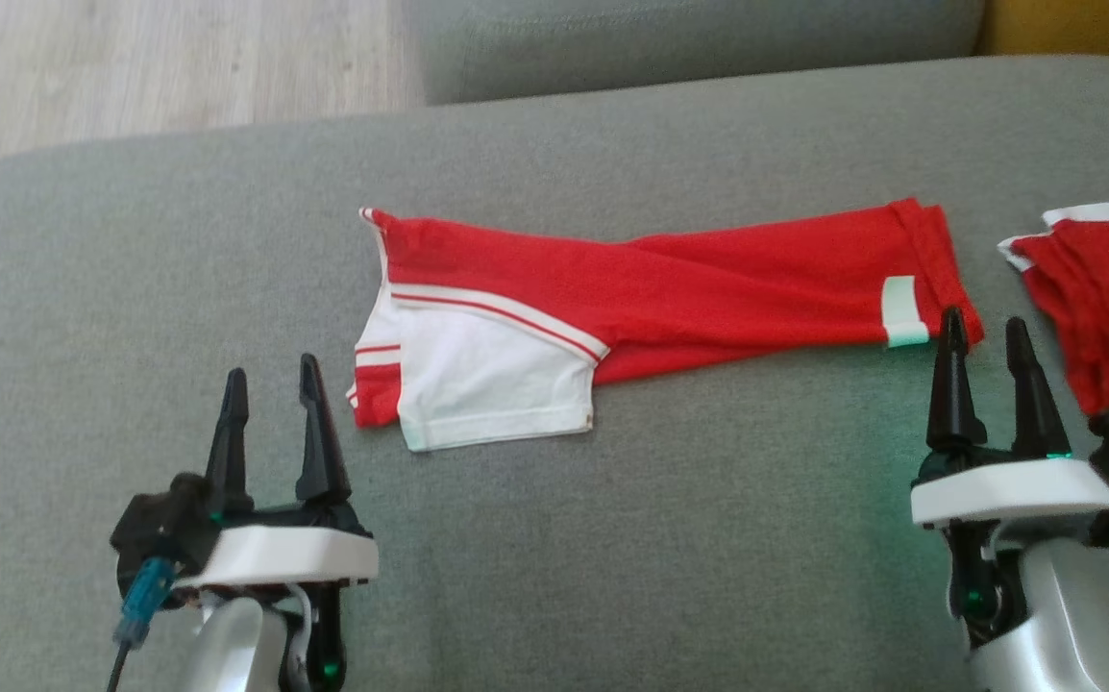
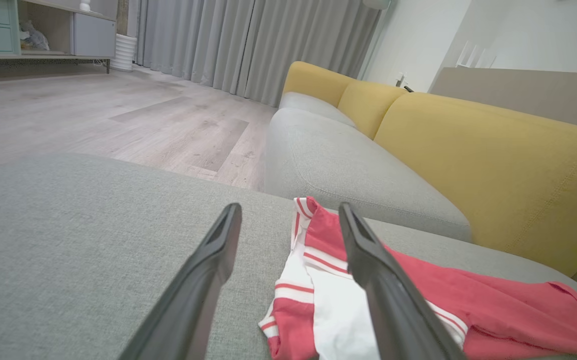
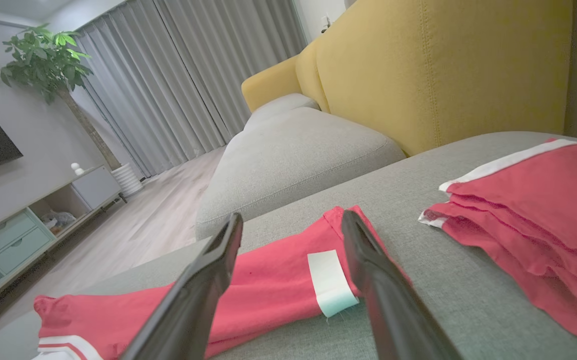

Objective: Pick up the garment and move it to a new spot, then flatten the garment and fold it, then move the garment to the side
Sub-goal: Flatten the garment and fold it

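Observation:
A red garment with white panels and stripes lies folded into a long band across the grey cushion. Its white end points left, and a white label marks its right end. My left gripper stands open just left of and below the white end, which also appears in the left wrist view between and beside the fingers. My right gripper stands open just below the labelled end; the right wrist view shows the garment and its label between the fingertips. Neither gripper holds anything.
A second red garment with white trim lies folded at the cushion's right edge, close to my right gripper, and shows again as a folded pile in the right wrist view. Another grey seat and yellow backrest lie beyond. Wooden floor lies to the far left.

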Robot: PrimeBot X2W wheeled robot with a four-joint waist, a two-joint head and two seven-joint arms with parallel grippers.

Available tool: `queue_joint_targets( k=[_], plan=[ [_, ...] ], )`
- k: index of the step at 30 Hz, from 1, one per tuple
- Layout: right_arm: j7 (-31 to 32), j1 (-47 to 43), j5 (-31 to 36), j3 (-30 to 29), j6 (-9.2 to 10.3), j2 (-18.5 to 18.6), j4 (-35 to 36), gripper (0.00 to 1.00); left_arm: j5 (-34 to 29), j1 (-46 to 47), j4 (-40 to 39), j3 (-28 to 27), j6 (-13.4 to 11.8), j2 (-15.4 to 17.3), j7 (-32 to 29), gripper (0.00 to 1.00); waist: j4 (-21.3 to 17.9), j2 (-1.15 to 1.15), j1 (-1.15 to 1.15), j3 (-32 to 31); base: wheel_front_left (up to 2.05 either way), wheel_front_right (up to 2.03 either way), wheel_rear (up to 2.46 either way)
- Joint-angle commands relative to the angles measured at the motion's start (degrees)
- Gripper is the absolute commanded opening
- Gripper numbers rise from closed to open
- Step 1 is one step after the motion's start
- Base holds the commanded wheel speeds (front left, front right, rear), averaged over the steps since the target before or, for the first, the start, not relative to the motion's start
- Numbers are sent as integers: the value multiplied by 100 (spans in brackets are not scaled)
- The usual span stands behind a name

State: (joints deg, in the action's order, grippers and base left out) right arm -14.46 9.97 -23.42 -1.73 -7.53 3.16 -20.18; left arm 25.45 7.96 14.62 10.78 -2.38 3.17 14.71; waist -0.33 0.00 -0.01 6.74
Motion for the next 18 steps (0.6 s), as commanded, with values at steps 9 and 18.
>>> queue_joint_targets(
  k=[9,18],
  plan=[
    [537,1387,653,-934,4,-26,-951,100,-226,730,-227,-178,205,-26,29,100,223,0,1,772,0,0,0],
    [934,2423,1548,-1987,4,-27,-2510,100,-148,971,-196,24,163,-28,29,100,366,0,1,1123,0,0,0]
  ],
)
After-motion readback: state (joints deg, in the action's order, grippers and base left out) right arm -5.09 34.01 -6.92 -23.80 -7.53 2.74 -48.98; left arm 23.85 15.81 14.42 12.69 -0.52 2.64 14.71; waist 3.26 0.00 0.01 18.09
